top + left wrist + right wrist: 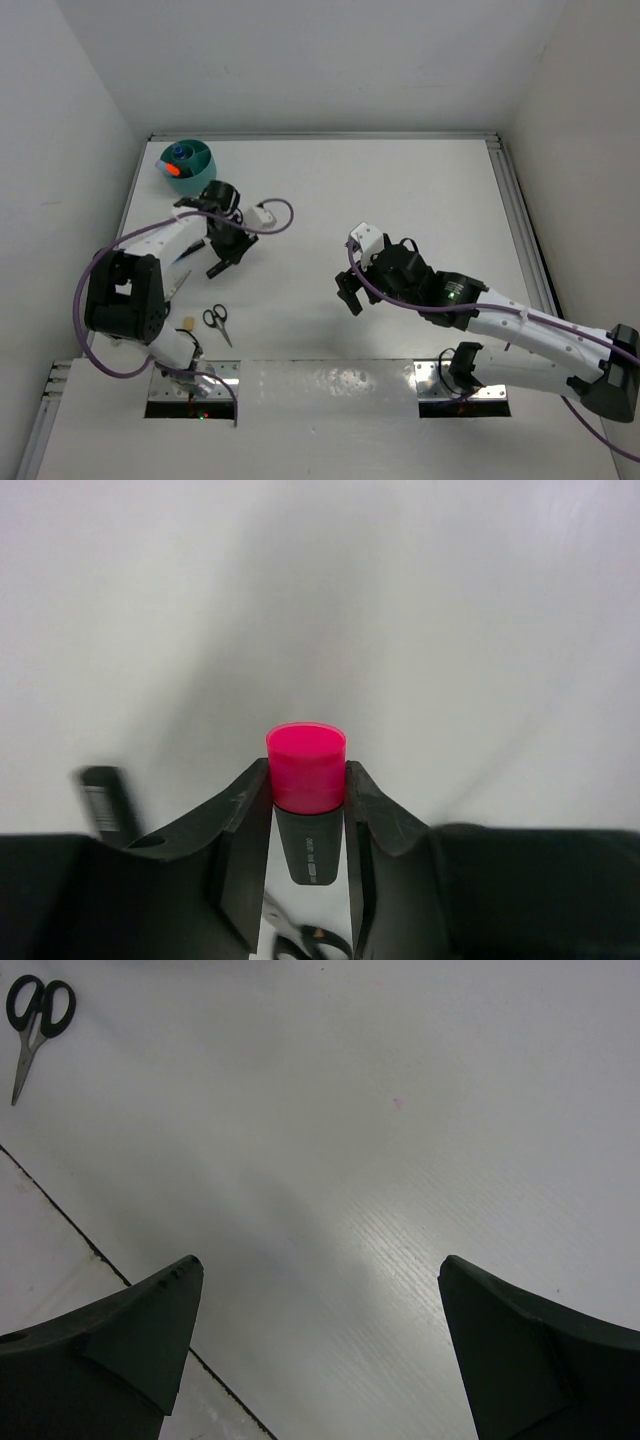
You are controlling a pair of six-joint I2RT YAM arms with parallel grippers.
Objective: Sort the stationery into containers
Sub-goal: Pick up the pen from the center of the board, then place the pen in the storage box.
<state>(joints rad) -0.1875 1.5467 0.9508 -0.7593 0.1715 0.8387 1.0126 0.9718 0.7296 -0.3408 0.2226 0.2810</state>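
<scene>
A white counter (400, 200), walled on three sides, is filling the top view. Two white-and-black arms are reaching in from 6 o'clock.

The right arm (520, 325) is hovering near the centre. The right jaws are standing wide open with nothing between them, probably parked there to leave room for the other arm.

The left arm (165, 245) is bending toward 10 o'clock. The left jaws are pressing on both sides of a marker.

A teal cup (200, 158) is sitting in the 11 o'clock corner, near the left jaws, with blue and orange items showing inside.

Scissors (217, 320) are lying at 7 o'clock, loops toward 11 o'clock and blades toward 5 o'clock.

The marker (306, 768), pink cap on a black body, is showing only in the left wrist view. Its long axis is running in line with the jaws, cap pointing to 12 o'clock, away from the wrist. The jaws are pinching across its narrow width at the cap, which likely keeps it from rolling. It is being held clear of the counter.

A tan eraser (187, 322) is lying just at 9 o'clock of the scissors.
</scene>
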